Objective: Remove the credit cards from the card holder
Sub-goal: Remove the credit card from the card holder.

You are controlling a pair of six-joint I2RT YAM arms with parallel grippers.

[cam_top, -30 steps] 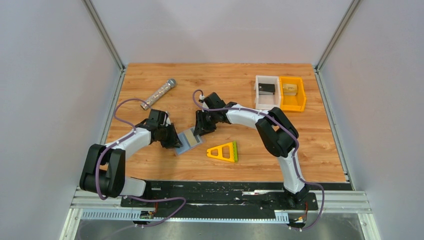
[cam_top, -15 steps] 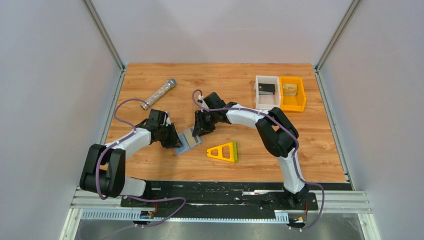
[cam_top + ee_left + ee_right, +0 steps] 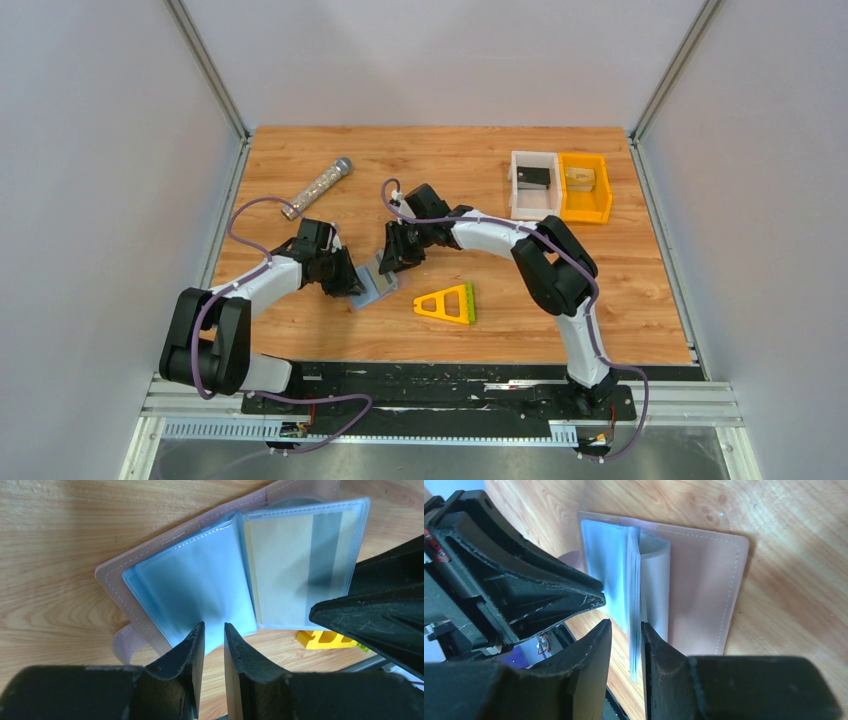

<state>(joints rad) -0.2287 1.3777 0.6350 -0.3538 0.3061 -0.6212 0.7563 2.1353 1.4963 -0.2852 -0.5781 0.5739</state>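
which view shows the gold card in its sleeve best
Left wrist: the gold card faces the camera through its clear sleeve in the card holder. Right wrist shows the sleeves only edge-on; from the top view it's just a small tan panel.

open card holder (image 3: 200,575), gold credit card (image 3: 280,570) in sleeve, fingers (image 3: 192,652) pressing on left sleeves

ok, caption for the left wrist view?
Left gripper pinning the open card holder, a tan card showing through a clear sleeve.
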